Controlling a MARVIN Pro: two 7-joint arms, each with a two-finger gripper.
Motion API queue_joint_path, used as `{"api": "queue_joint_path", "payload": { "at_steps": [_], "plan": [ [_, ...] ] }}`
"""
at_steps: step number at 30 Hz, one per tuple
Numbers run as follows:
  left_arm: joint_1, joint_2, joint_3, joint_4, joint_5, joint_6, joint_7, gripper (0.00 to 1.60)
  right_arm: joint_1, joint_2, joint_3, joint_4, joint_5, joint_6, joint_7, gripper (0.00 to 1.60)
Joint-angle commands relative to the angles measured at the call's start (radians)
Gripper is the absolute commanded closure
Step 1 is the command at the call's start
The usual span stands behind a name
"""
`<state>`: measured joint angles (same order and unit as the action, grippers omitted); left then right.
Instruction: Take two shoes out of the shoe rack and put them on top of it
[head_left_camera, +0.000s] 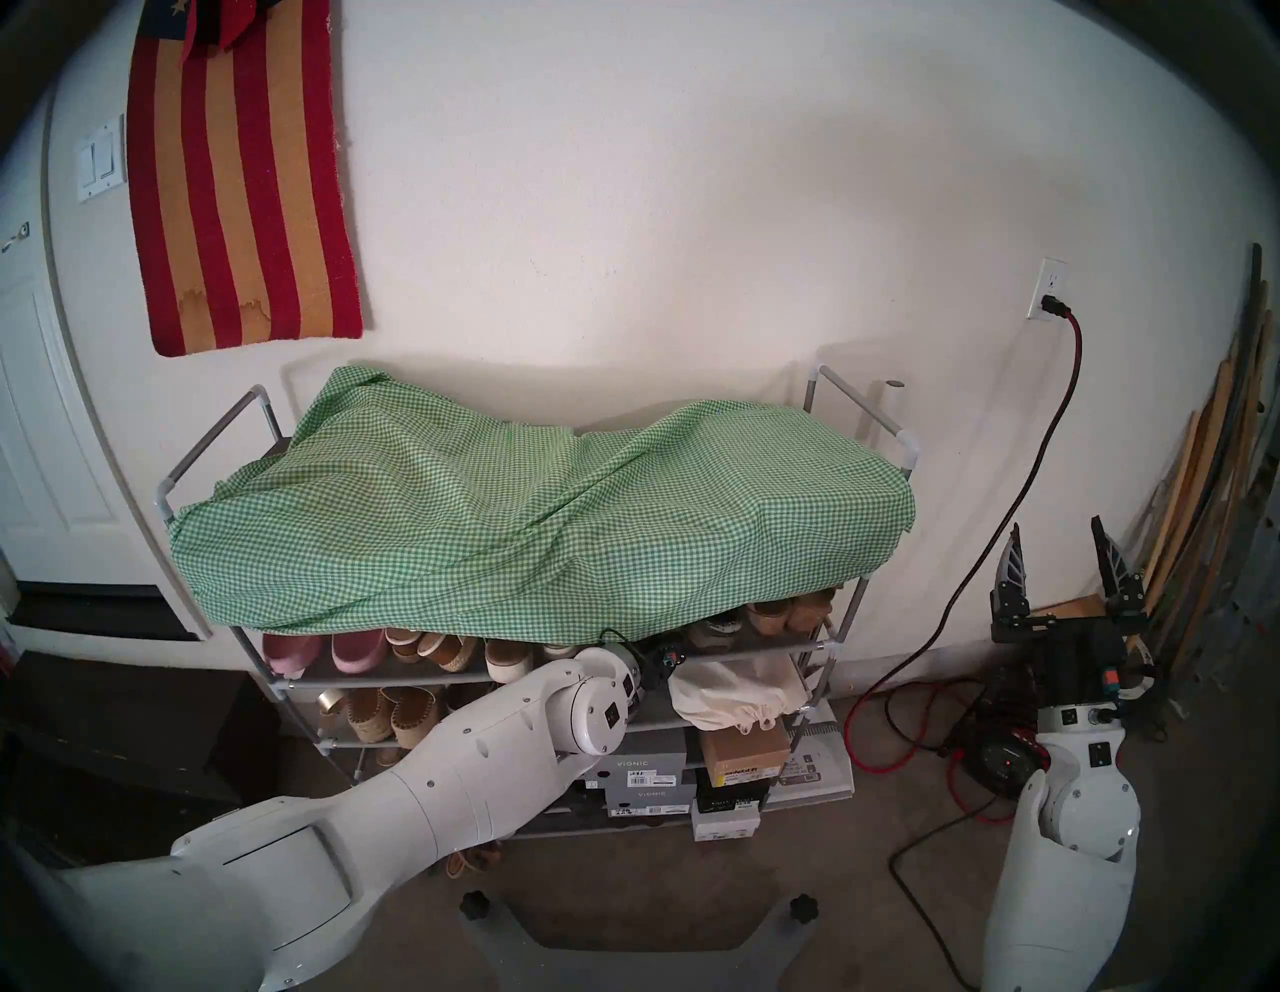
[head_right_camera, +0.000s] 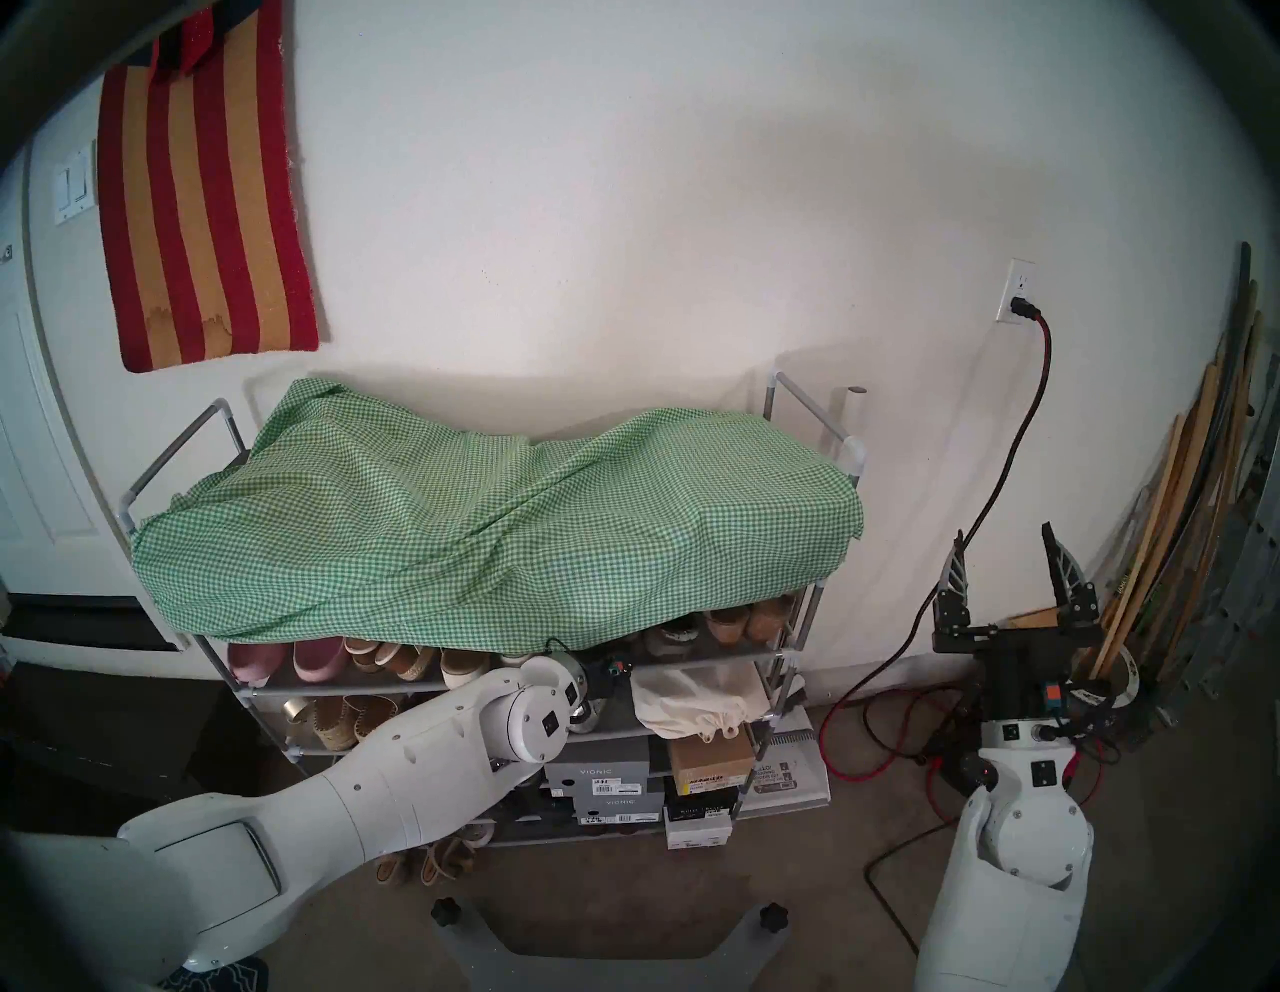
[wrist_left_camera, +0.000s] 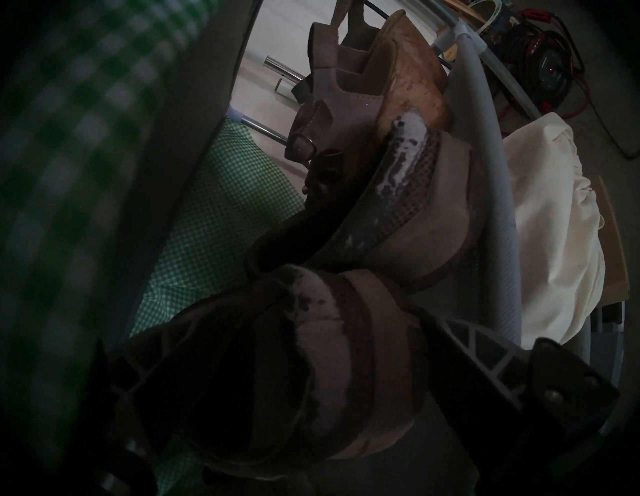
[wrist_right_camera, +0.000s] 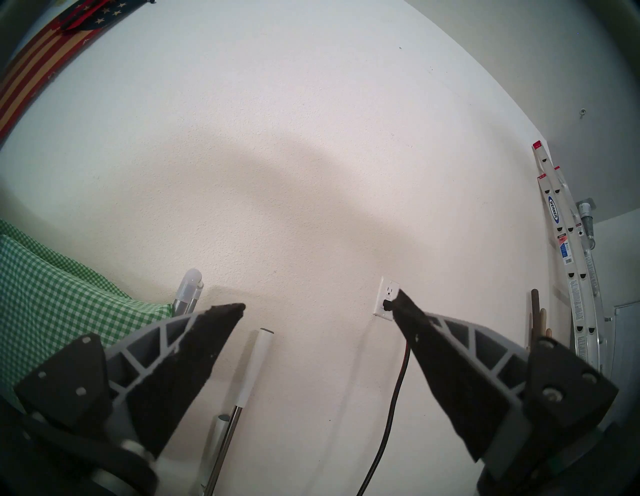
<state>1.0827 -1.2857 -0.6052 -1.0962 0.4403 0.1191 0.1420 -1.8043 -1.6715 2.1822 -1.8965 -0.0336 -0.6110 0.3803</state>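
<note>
On the shoe rack's (head_left_camera: 810, 645) lower shelves, grey boxes (head_left_camera: 641, 762) read "VIONIC". On the shelf just under the rack's gingham cloth (head_left_camera: 519, 526), toward its right end, the left gripper (wrist_left_camera: 266, 332) straddles the heel of the near clog (wrist_left_camera: 329, 363), one finger on each side; whether it pinches or merely brackets the clog I cannot tell. The second clog (wrist_left_camera: 415, 214) lies just beyond, touching the first. To the right of the rack, the right gripper (head_left_camera: 1058, 547) is spread wide and empty. Farther right, a ladder (wrist_right_camera: 553, 209) reads "WERNER".
</note>
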Motion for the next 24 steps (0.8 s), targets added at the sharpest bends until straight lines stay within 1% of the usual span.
{"api": "queue_joint_path", "payload": {
  "at_steps": [1,4,12,14,16,20,24],
  "plan": [
    [0.013,0.045,-0.011,0.037,-0.013,-0.012,-0.013,1.6,-0.001,0.002,-0.001,0.0,0.0,0.0,0.0,0.0],
    [0.027,0.055,-0.006,0.02,-0.011,-0.014,-0.012,1.6,-0.001,0.002,-0.002,0.0,0.0,0.0,0.0,0.0],
    [0.085,0.12,0.008,-0.094,-0.01,-0.032,-0.02,1.6,-0.001,0.002,-0.001,0.0,0.0,0.0,0.0,0.0],
    [0.107,0.151,0.011,-0.152,-0.011,-0.044,-0.022,1.6,-0.001,0.002,-0.001,0.0,0.0,0.0,0.0,0.0],
    [0.119,0.162,0.009,-0.175,-0.021,-0.068,-0.017,1.6,-0.001,0.002,-0.001,0.0,0.0,0.0,0.0,0.0],
    [0.155,0.203,0.016,-0.249,-0.028,-0.107,-0.008,1.6,-0.001,0.002,-0.001,0.0,0.0,0.0,0.0,0.0],
    [0.199,0.244,0.022,-0.313,-0.036,-0.128,0.014,1.6,-0.001,0.002,-0.001,0.0,0.0,0.0,0.0,0.0]
  ]
}}
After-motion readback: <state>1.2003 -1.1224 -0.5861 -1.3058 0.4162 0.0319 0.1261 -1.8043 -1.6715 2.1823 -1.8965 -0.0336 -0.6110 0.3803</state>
